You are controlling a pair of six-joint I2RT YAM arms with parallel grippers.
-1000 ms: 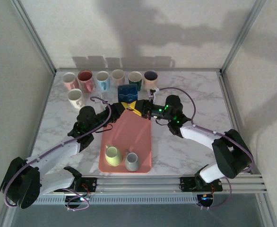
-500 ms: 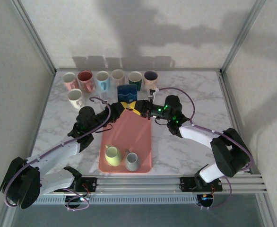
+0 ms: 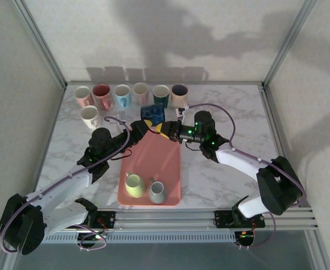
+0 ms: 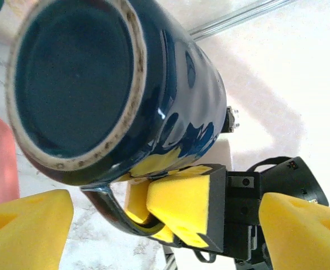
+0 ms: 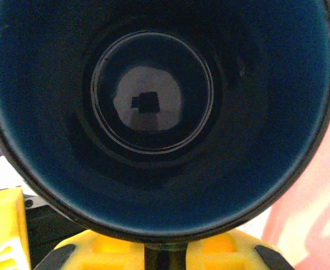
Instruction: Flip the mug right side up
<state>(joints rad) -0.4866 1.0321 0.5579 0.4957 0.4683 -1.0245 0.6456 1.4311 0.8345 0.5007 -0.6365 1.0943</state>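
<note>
The dark blue mug (image 3: 152,111) sits just past the far end of the pink tray (image 3: 154,163), in the middle of the worktop and a little short of the row of mugs (image 3: 131,93) along the far edge. It is tipped over on its side: its unglazed base ring faces the left wrist camera and its open mouth faces the right wrist camera. From above I cannot tell whether it touches the worktop or hangs just clear of it. The right end effector (image 4: 159,211) is clamped on the handle (image 4: 111,216), one yellow pad on each side of the loop, and seems to carry the mug alone. The left end effector (image 3: 142,126) stands wide apart, its fingers (image 4: 27,228) well to either side of the mug and touching nothing. The step in hand looks like the turn itself, with the mug about halfway between upside down and upright. To do it well, the right wrist should roll slowly until the mouth points straight up, because a grip on the handle alone lets a heavy glazed body swing or slip between the pads. The left arm would best draw back toward the near edge first, so that the turning mug does not strike its open fingers. The mug should then go down flat on bare worktop beside the tray's far end, clear of the row behind it, and the pads should part only once the base rests level.
</note>
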